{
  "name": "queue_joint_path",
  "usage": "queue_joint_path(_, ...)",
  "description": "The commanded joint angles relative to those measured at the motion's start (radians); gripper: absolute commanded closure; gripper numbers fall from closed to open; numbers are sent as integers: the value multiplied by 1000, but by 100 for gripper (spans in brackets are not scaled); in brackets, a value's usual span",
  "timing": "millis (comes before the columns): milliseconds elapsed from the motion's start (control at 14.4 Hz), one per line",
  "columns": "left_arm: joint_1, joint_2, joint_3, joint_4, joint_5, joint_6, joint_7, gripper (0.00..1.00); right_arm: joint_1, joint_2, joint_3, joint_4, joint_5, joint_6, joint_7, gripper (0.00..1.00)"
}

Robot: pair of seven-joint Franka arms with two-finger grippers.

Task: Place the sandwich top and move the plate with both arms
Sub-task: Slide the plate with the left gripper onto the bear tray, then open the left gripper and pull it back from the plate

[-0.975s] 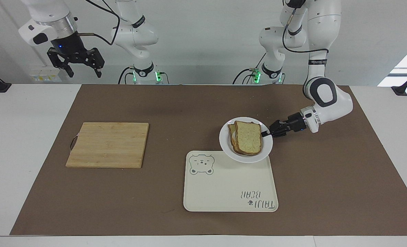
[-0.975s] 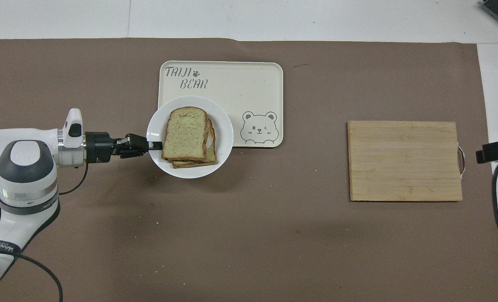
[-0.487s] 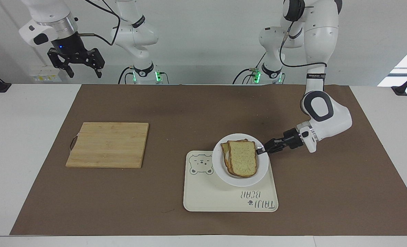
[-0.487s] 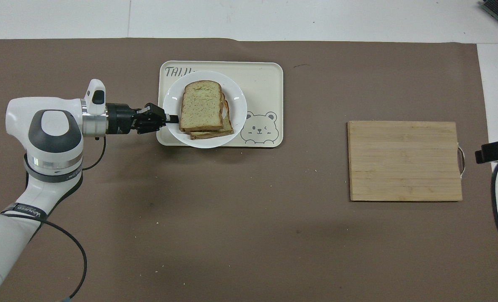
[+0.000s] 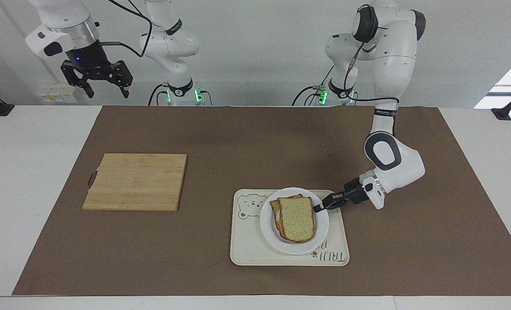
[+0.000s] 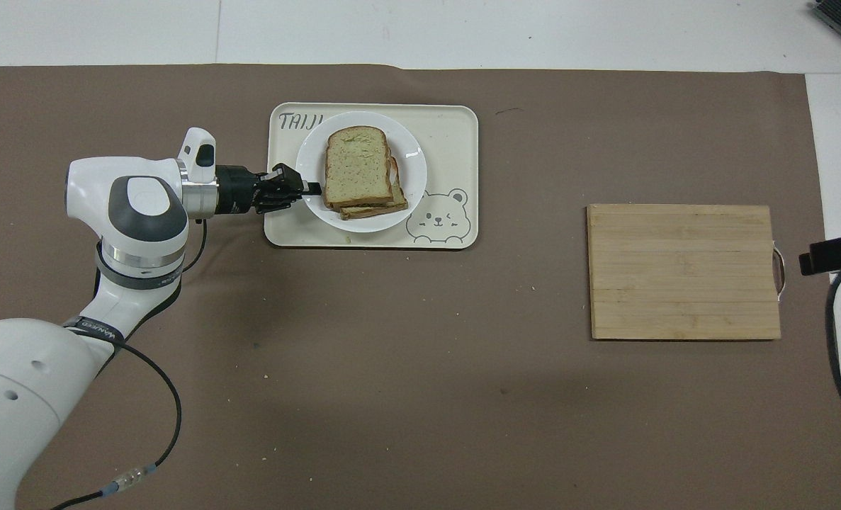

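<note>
The left gripper (image 5: 320,209) pinches the rim of the plate (image 5: 269,228) on the tray (image 5: 246,252); the sandwich top (image 5: 297,218) looks soft and likely to slide; the right gripper (image 5: 105,89) waits open, raised

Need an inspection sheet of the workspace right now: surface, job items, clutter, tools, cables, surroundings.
Surface: brown mat, a few crumbs on it.
Job's things: sandwich top lies on the stacked bread on the plate; plate over the cream tray.
Clutter: wooden cutting board toward the right arm's end.
Tools: left tool shut on the plate's rim; right tool open, raised, waiting.
Cables: black cable trails from the left arm.
Surroundings: white wall, a window at the far side.
</note>
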Motion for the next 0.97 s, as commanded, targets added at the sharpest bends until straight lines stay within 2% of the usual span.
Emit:
queue_joint_path(0,-3,8,0,30,14,14,-25,0,-6,-27,4,-34,23,23,-10,0)
queue_joint_path(139,0,-1,6,32,17,11,-25,0,-6,-22,10,-28,16,22,-12,0)
queue_joint_path(348,3,-65,13,23,128,13,-89,0,-5,-24,13,-31,8,25,34,0)
queue_joint_path(487,3,-114,14,17,283,13,-211,0,9,-25,21,-34,8,23,43,0)
queue_joint_path(696,14,-203,14,27,612,-39,-429,0,11,-25,21,-34,8,22,43,0)
queue_joint_path(905,18,-268,81,65,801,-192,-430,0,11,-25,21,-34,8,14,45,0)
